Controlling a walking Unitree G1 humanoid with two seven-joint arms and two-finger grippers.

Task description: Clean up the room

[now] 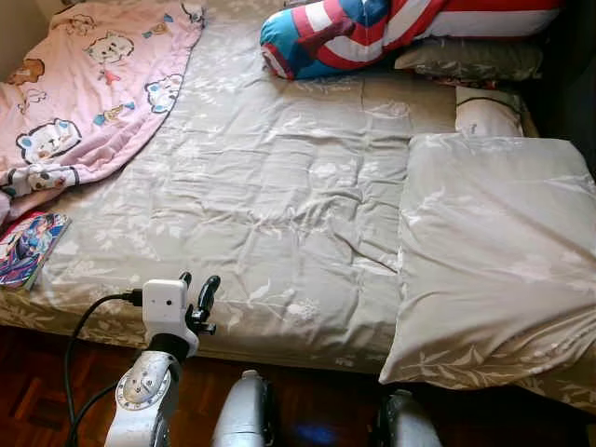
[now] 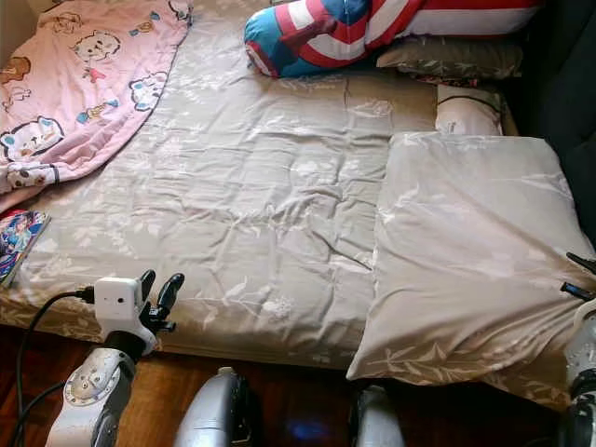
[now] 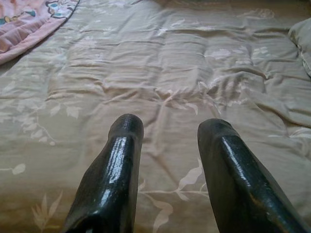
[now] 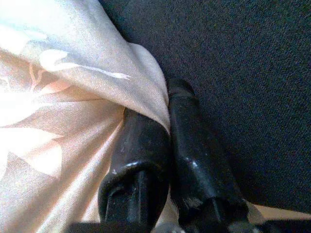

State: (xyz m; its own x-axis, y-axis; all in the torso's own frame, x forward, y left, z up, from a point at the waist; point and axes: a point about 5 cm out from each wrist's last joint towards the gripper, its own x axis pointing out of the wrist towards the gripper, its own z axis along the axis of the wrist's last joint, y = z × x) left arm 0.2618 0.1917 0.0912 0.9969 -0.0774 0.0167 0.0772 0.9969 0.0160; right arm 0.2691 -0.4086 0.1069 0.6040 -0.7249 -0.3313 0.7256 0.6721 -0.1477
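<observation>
R gripper [image 4: 167, 121] fingers are pinching the pillow [image 2: 475, 251] corner, prob. to drag it straight; it's overhanging the bed [image 1: 279, 186] edge. L gripper [image 3: 167, 145] is hovering w/ fingers apart, empty, over the sheet near the book [image 1: 28, 247].

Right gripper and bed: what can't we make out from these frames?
- Right gripper: right wrist view shows the fingers shut on the pillow edge; how deep the fabric goes between them is hidden. In the right eye view the frame edge cuts it off.
- Book: its cover is too small to read in the left eye view.
- Striped cushion: cut off by the top edge.
</observation>
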